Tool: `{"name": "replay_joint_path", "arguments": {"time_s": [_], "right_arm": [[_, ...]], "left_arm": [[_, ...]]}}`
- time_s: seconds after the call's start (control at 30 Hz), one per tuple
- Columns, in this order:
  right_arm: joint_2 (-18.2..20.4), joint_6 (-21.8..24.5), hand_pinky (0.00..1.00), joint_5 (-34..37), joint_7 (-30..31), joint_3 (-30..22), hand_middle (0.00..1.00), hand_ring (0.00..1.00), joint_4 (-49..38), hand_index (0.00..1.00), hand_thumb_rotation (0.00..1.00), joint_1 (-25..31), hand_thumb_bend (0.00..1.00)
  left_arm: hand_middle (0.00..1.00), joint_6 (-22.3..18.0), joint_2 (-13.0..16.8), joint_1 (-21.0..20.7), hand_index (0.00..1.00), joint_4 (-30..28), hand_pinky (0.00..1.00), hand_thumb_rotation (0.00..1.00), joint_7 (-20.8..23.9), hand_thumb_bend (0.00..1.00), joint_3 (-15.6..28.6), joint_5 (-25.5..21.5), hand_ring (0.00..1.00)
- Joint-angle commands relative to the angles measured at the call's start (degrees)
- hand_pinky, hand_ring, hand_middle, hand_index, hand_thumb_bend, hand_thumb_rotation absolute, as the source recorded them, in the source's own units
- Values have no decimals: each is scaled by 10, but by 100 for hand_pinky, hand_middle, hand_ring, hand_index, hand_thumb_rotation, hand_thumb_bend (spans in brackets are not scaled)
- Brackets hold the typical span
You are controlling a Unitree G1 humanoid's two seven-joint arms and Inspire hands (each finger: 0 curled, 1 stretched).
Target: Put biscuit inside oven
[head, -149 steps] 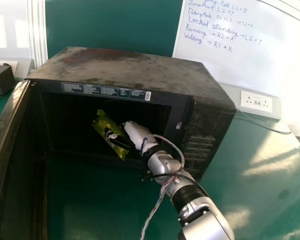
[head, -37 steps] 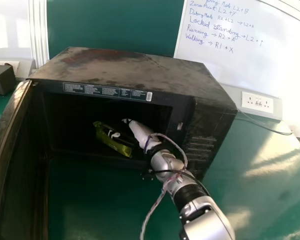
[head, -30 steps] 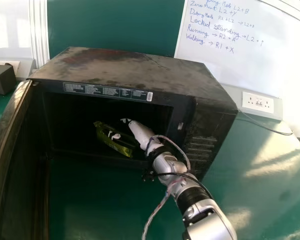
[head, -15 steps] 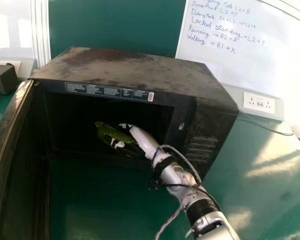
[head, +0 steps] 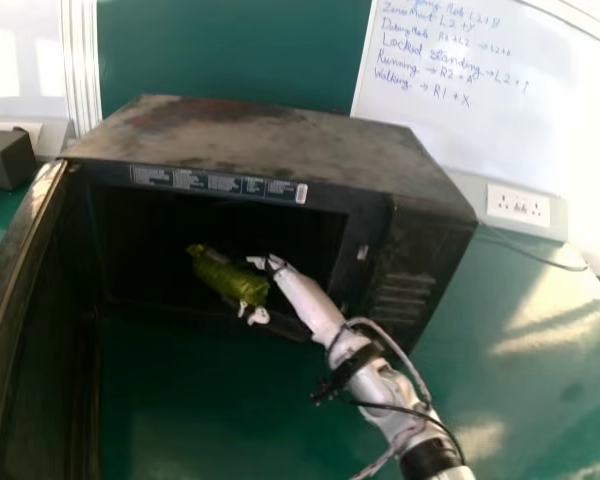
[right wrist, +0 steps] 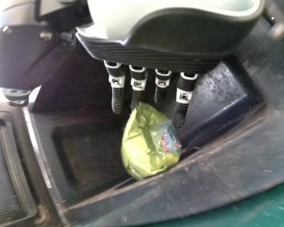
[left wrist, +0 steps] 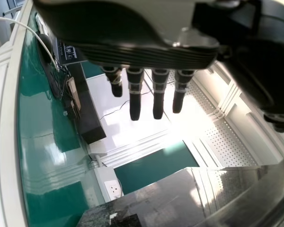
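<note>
Left hand (left wrist: pixel 132 33): outside the oven (head: pixel 240 130), farther from the packet; fingers straight.
Right hand (head: pixel 310 303): at the oven's mouth, nearer; fingers straight, clamped on nothing.
Biscuit packet (head: pixel 218 274): just inside the oven, left of the right hand; contact unclear.
Packet's long axis: slants from oven's inner left towards its front right.

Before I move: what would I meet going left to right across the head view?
Open oven door → green biscuit packet → right robot hand → wall socket.
</note>
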Motion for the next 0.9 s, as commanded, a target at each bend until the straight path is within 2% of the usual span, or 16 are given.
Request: {"name": "replay_joint_path", "arguments": {"time_s": [0.0,0.53,0.87], "right_arm": [[-20,-8,75,20,6,-18,91,87,-22,88,43,26,90],[-69,-45,75,129,107,-83,90,87,-160,88,45,141,91],[-98,-33,76,192,178,-116,90,87,-235,87,45,209,90]], "left_arm": [[93,2,-8,-5,95,1,96,79,-1,79,4,0,89],[93,7,-7,-4,95,-5,96,81,-3,77,4,-4,90],[92,10,-5,-9,95,-5,92,82,0,76,13,2,86]]}}
